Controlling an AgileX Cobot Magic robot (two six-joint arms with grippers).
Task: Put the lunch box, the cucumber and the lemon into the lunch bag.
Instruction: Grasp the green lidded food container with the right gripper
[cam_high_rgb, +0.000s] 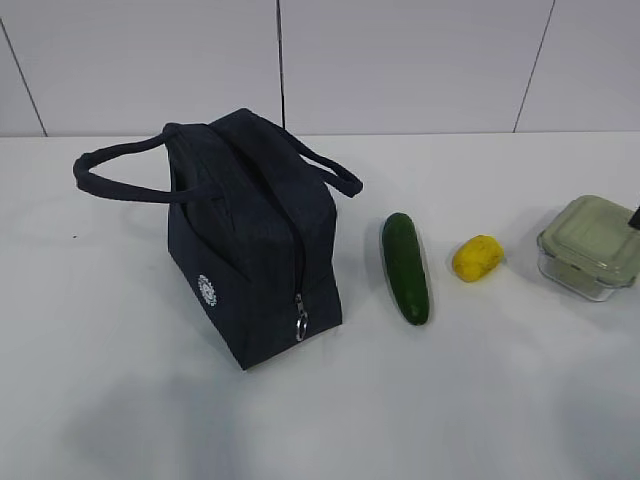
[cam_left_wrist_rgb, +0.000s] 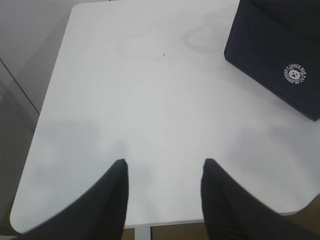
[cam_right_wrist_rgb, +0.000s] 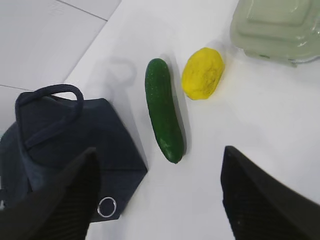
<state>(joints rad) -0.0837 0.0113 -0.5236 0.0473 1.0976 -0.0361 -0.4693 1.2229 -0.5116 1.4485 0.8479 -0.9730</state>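
The dark navy lunch bag (cam_high_rgb: 250, 240) stands left of centre on the white table, its zipper running down the near end to a metal ring pull (cam_high_rgb: 300, 326). To its right, in a row, lie the dark green cucumber (cam_high_rgb: 405, 268), the yellow lemon (cam_high_rgb: 476, 258) and the lunch box (cam_high_rgb: 592, 245) with its sage-green lid. My left gripper (cam_left_wrist_rgb: 165, 162) hangs open over bare table, left of the bag (cam_left_wrist_rgb: 275, 55). My right gripper (cam_right_wrist_rgb: 160, 151) is open short of the bag (cam_right_wrist_rgb: 65, 135) and the cucumber (cam_right_wrist_rgb: 162, 107). The lemon (cam_right_wrist_rgb: 202, 73) and lunch box (cam_right_wrist_rgb: 277, 25) lie beyond it.
The table's front edge (cam_left_wrist_rgb: 165, 221) and left edge show in the left wrist view, with floor beyond. A white panelled wall (cam_high_rgb: 400, 60) closes the back. Something small and dark (cam_high_rgb: 635, 217) pokes in at the right edge by the lunch box.
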